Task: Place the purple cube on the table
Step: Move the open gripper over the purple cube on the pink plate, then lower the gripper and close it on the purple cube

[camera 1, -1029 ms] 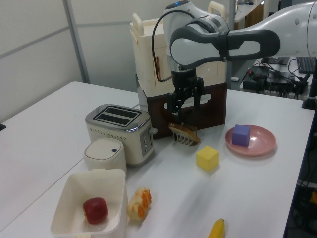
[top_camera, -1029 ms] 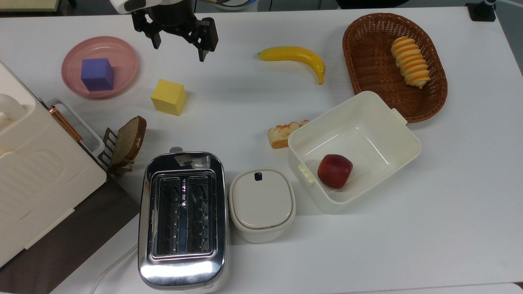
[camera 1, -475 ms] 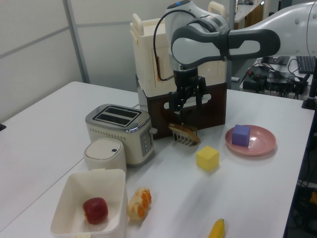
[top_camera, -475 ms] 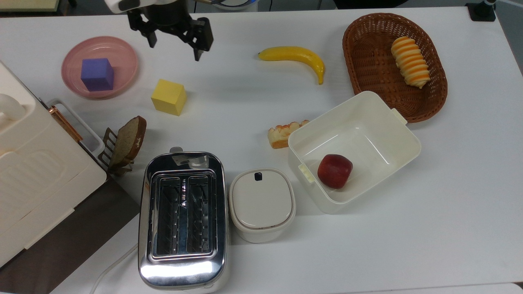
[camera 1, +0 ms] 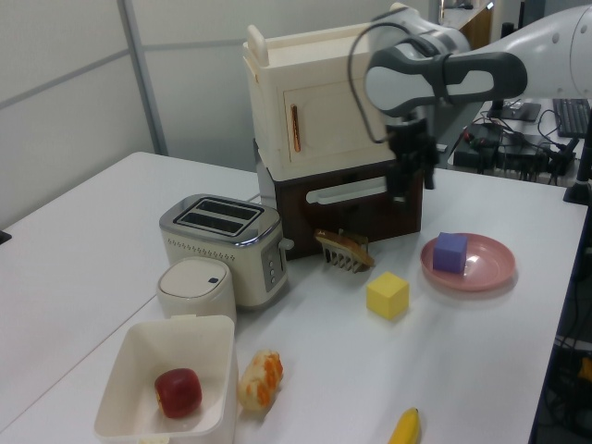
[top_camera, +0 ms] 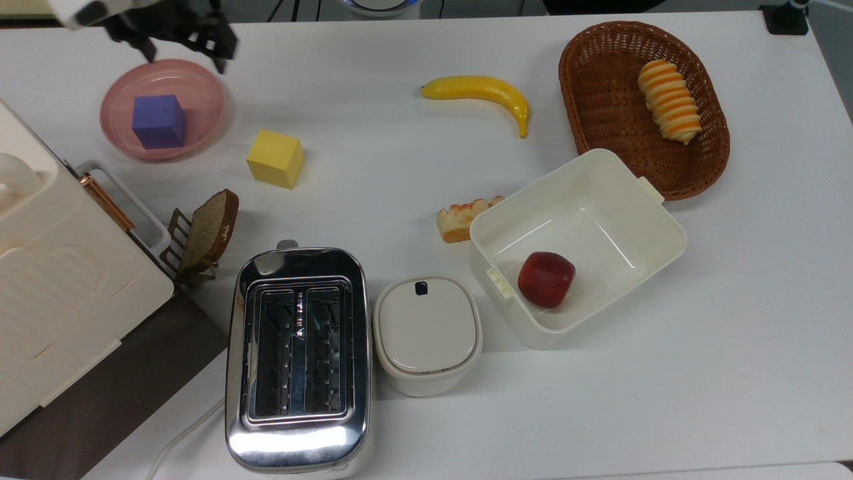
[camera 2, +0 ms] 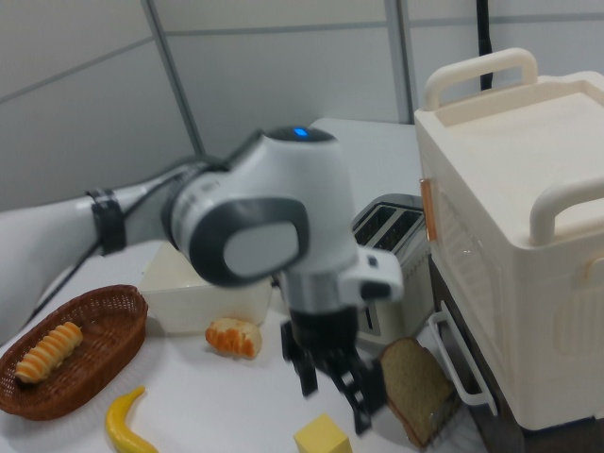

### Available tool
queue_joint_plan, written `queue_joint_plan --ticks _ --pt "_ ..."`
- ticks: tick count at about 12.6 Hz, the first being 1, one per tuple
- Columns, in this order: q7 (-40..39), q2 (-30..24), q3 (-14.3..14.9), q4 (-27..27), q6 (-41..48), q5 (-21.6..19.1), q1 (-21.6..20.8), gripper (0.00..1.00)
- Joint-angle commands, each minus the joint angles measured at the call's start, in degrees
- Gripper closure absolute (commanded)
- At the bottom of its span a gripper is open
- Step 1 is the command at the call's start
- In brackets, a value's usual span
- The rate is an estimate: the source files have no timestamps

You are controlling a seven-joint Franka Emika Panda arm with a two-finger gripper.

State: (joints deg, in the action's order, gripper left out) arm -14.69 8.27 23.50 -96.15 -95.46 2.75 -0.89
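The purple cube point(top_camera: 158, 121) point(camera 1: 450, 252) rests on the round pink plate point(top_camera: 208, 100) point(camera 1: 492, 269) at the top view's upper left. My gripper point(top_camera: 181, 53) point(camera 1: 413, 186) point(camera 2: 335, 398) hangs open and empty in the air over the plate's far rim, a little beyond the cube and not touching it. The white table point(top_camera: 373, 173) spreads around the plate. In the top view a yellow cube point(top_camera: 275, 158) point(camera 1: 387, 295) point(camera 2: 323, 436) sits just right of the plate.
A cream cabinet point(top_camera: 60, 280) and a slice of bread in a rack point(top_camera: 206, 233) stand near the plate. A toaster point(top_camera: 298, 353), a lidded pot point(top_camera: 427, 332), a box with an apple point(top_camera: 546, 279), a banana point(top_camera: 483, 90) and a basket point(top_camera: 593, 87) lie further right.
The gripper has swung toward the top view's left, from beside the yellow cube to over the pink plate's far rim. It stays open. Nothing on the table moved.
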Motion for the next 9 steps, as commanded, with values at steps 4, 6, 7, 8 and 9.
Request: queue_joint_plan --ticks 4,6,7,8,9 --pt "-11.41 4.89 7.88 -10.37 -18.07 -0.03 -0.69 0.0" --pt "-12.11 8.24 7.88 -10.64 -20.46 0.58 -0.6 0.0" --pt "-13.68 9.13 7.88 -11.86 -21.6 1.46 -0.6 0.0" --pt "-14.83 9.92 7.88 -13.7 -24.48 1.55 -0.34 0.0" --pt "-15.28 10.8 7.88 -14.67 -26.69 1.64 0.1 0.0"
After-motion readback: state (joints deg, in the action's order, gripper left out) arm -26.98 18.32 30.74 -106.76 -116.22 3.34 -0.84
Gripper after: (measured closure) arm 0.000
